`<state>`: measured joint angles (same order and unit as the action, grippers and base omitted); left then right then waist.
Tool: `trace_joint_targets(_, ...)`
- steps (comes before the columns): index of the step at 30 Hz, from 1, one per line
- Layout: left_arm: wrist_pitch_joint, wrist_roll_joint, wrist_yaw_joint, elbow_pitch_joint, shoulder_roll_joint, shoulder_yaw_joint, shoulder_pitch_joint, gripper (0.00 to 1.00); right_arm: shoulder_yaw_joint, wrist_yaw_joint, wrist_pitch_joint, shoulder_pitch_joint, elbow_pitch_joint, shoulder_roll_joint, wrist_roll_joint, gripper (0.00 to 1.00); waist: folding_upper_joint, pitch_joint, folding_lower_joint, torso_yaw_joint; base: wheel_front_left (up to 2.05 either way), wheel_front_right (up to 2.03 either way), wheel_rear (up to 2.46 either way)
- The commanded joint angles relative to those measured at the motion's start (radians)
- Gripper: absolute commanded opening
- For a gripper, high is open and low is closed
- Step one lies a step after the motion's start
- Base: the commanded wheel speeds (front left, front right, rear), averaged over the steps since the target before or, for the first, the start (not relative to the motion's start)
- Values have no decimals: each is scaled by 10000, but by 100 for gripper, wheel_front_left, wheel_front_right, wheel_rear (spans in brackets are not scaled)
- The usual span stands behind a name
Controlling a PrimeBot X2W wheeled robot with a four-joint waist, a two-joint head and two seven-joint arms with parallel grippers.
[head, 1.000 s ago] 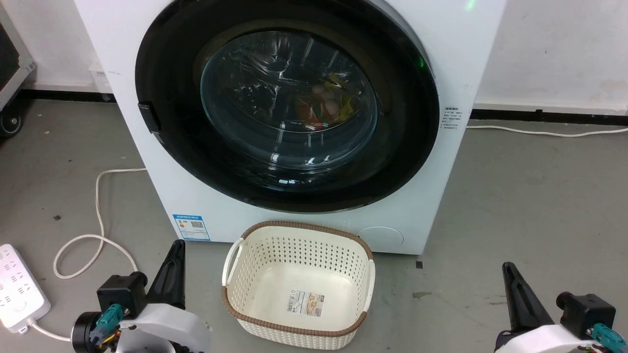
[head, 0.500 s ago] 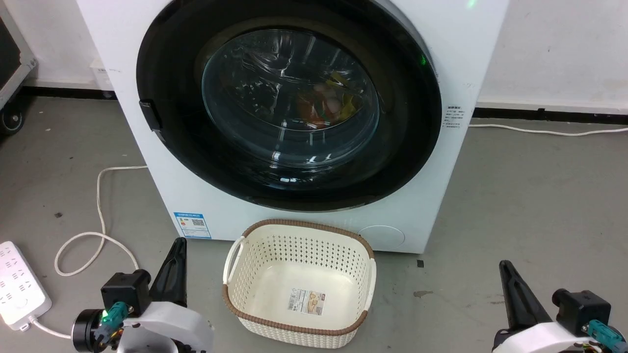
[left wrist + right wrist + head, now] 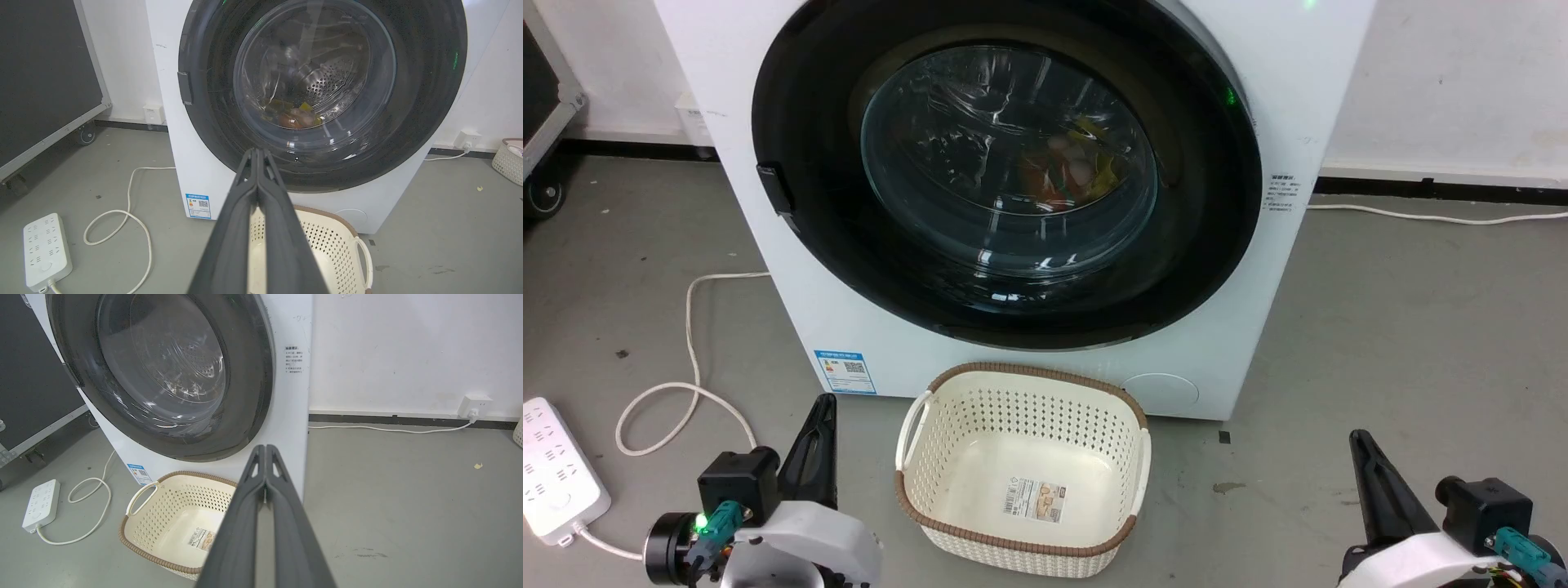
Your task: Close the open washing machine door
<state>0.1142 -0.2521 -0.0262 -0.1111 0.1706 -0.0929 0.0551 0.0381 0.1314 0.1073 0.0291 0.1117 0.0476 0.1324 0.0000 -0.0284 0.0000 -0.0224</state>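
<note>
The washing machine door [image 3: 1009, 163], a large round door with a wide glossy black rim and a bulging clear glass window, takes up the upper middle of the head view. It appears to lie flat against the front of the big white front-loading washing machine [image 3: 792, 327], with no gap visible around the rim in any of the three views. Coloured laundry shows through the glass. Being round, the door has no long axis to line up with. A small black tab [image 3: 774, 188] sits on the left edge of the rim.

The left gripper [image 3: 823, 402] is at the lower left of the head view, its two long dark fingers pressed together and holding nothing, with the tip just below the blue label sticker [image 3: 844, 371]. In the left wrist view the left gripper [image 3: 257, 152] aims up at the lower rim of the door, well apart from it.

The right gripper [image 3: 1356, 436] is at the lower right, jaws likewise together and empty. In its own wrist view the right gripper [image 3: 265, 448] points at the washer's white front, just below and right of the door rim.

The cream perforated plastic basket with a brown rim [image 3: 1013, 416] stands on the floor between the two grippers, just in front of the washer.

The door lies up and ahead of both grippers, and the left one seems nearer. The closing looks done, so at most a firm press on the rim remains, to make sure the door has latched.
</note>
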Motion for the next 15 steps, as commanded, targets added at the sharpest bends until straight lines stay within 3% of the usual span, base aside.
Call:
trace_joint_targets(1,-38,134,42,76,-68,50,-166,0,-26,-3,-43,-99,-104,10,-87,0,0,5,0,4,0,0,0)
trace_joint_targets(15,-241,573,82,266,-277,212,-237,0,-91,-4,-232,-134,-290,13,-315,0,0,57,0,45,0,0,0)
